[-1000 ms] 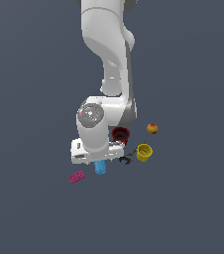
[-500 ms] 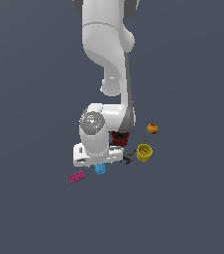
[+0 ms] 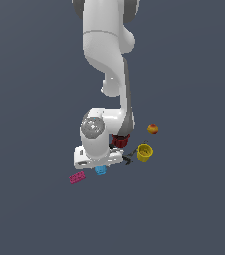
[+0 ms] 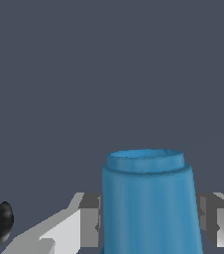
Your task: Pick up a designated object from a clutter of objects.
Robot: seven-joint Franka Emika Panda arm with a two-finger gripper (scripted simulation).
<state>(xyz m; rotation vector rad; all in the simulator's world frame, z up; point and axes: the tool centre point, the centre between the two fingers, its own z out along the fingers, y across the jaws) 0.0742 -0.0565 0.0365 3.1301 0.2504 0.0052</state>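
Blue cylinder (image 4: 151, 203) between claw (image 4: 151, 223) fingers, pink brick (image 3: 76, 177) beside, black clamp (image 3: 128, 160) near

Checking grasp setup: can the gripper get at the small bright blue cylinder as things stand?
Probably yes. In the wrist view the small bright blue cylinder stands upright between the gripper fingers, nothing between; contact is not clear.

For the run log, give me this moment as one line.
phase: grasp approach | tool: open, fingers either side of blue cup | cup: upright, not lifted
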